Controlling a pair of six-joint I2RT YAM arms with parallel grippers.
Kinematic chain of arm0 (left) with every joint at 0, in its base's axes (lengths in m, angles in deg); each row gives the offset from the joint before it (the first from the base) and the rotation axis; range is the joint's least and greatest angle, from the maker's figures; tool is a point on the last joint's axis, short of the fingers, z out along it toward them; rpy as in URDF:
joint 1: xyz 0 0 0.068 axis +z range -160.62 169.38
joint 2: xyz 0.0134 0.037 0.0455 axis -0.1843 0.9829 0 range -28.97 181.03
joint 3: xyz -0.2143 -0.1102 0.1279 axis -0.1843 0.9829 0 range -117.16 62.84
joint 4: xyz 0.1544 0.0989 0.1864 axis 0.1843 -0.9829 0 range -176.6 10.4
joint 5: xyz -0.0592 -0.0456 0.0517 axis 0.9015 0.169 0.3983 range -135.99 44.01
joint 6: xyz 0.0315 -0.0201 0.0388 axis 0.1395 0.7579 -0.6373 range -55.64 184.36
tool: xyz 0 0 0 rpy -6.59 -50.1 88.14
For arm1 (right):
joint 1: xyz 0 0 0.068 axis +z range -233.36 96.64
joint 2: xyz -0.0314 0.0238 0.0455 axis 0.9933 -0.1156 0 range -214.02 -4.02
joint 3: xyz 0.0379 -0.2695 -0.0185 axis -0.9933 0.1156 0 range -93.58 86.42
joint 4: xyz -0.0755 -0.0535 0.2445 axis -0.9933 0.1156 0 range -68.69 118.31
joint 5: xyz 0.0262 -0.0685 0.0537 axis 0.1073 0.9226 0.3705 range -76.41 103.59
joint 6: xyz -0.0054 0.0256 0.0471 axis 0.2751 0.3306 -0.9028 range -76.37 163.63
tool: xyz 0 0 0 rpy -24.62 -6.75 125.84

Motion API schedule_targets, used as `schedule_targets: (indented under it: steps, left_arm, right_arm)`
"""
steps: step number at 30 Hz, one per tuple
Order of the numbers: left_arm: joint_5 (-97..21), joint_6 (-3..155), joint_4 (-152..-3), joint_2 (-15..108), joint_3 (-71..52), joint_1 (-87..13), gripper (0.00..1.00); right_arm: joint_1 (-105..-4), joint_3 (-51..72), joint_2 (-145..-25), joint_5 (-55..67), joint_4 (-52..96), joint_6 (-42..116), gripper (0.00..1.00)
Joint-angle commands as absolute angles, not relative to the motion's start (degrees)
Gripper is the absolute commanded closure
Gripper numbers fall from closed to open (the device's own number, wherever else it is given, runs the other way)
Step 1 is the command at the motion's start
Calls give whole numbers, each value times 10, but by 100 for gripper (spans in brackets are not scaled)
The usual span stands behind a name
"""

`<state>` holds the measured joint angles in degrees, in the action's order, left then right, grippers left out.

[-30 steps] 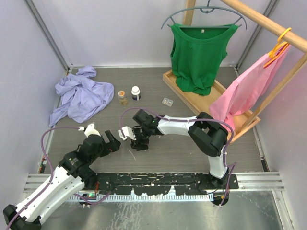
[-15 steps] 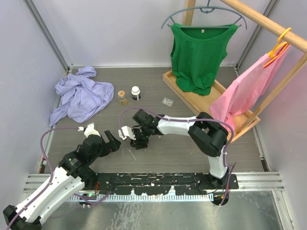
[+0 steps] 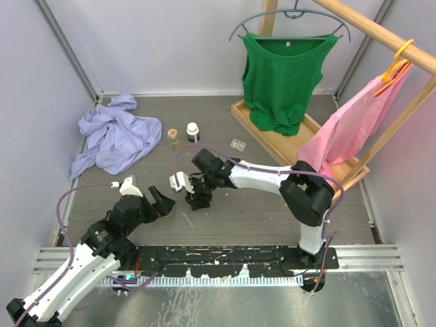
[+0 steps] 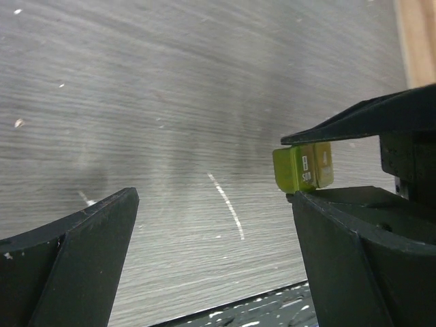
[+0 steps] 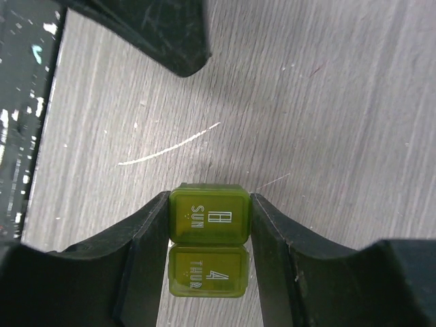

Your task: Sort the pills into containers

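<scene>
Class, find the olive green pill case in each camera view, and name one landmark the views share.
Top external: cannot make it out; it is hidden under the right end effector, near centre.
Left wrist: olive green pill case right of centre, between dark jaws.
Right wrist: bottom centre, clamped between the jaws.
Shared landmark: curved white scratch near it.

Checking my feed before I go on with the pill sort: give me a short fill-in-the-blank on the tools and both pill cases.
1. The right tool is closed on the green pill case, pinching the compartment marked ___.
2. The left tool is ___ and holds nothing.
3. The clear pill case lies on the ___, beside the wooden rack base.

Missing words: SUN; open; table
</scene>
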<state>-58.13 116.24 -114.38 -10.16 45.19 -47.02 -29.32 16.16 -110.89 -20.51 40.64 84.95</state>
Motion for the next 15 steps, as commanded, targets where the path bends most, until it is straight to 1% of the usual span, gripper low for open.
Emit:
schedule_targets:
  steps: [1,5,9,15]
  left_arm:
    - [-553,1170,-1056,-139,455,-471,2]
    - [-526,1171,-995,-168,468,-470,2]
    - [-513,1174,-940,-178,472,-471,2]
    - [-487,1190,-852,-147,472,-471,2]
  right_arm:
    - [-328,155,-1049,-283,399,791,87]
    - [-373,183,-1012,-345,359,722,87]
    - [-416,220,-982,-400,283,619,88]
    - [-474,254,-959,-417,164,441,89]
